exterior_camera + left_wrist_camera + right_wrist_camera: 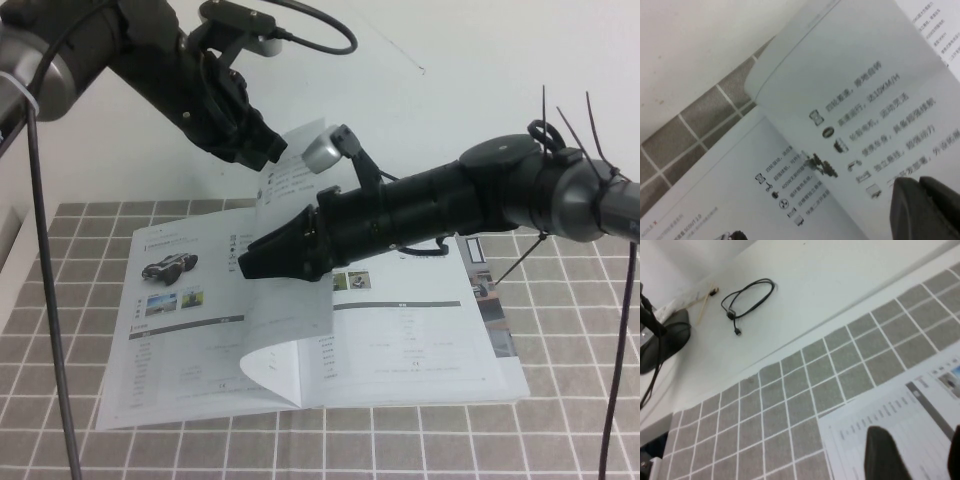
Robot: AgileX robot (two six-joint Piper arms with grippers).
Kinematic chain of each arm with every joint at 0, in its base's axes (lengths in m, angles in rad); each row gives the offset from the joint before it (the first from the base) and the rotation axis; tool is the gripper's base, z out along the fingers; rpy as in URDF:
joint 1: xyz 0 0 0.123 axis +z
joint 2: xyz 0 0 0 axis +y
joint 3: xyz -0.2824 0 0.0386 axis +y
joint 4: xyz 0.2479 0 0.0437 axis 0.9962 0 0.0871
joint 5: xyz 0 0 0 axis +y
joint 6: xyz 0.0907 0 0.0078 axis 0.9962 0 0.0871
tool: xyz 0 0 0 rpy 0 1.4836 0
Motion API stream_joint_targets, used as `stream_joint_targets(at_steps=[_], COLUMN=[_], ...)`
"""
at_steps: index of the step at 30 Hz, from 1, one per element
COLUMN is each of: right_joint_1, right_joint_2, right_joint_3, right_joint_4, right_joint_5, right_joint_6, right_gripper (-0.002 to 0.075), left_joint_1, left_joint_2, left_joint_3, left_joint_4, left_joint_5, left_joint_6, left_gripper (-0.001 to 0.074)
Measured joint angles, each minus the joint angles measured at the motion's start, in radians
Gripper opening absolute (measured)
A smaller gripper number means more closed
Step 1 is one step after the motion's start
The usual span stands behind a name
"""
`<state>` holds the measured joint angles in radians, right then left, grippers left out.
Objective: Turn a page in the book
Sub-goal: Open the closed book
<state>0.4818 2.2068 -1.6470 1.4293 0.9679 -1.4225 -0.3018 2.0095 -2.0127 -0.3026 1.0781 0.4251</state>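
Observation:
The book (180,330) lies open on the grey tiled mat, and its left page shows one black wheeled vehicle. The page (285,310) is lifted and curls up from the spine. My left gripper (262,150) is shut on the page's top edge and holds it above the book. In the left wrist view its dark fingertips (920,210) pinch the printed sheet (865,75). My right gripper (250,262) reaches in from the right, level with the lifted page's middle. In the right wrist view it (918,435) is open and empty over a table-printed page (900,410).
The grey tiled mat (90,220) lies on a white table. A black cable (747,297) and a dark rounded object (665,340) lie on the white surface beyond the mat. The right arm (480,195) spans the book's right half.

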Motion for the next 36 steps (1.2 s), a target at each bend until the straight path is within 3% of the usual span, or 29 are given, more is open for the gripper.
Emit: stream_joint_targets(at_steps=[12,20,36], right_joint_1=[0.061,0.067,0.089], right_joint_2=[0.002,0.004,0.007], right_joint_3=[-0.026,-0.026,-0.026], right_joint_4=[-0.105,-0.122,-0.158], right_joint_5=[-0.065,-0.070,-0.033], right_joint_6=[0.033,0.041,0.050], right_gripper=[0.0283,0.0283,0.0282], left_joint_1=[0.000,0.000,0.000], left_joint_2=[0.000,0.000,0.120], left_joint_3=[-0.002,-0.002,-0.010], left_joint_4=[-0.032,-0.245,-0.433], left_joint_5=[-0.050,-0.128,-0.177], left_joint_6=[0.022,0.245,0.541], left_gripper=[-0.0004,-0.0004,-0.0004])
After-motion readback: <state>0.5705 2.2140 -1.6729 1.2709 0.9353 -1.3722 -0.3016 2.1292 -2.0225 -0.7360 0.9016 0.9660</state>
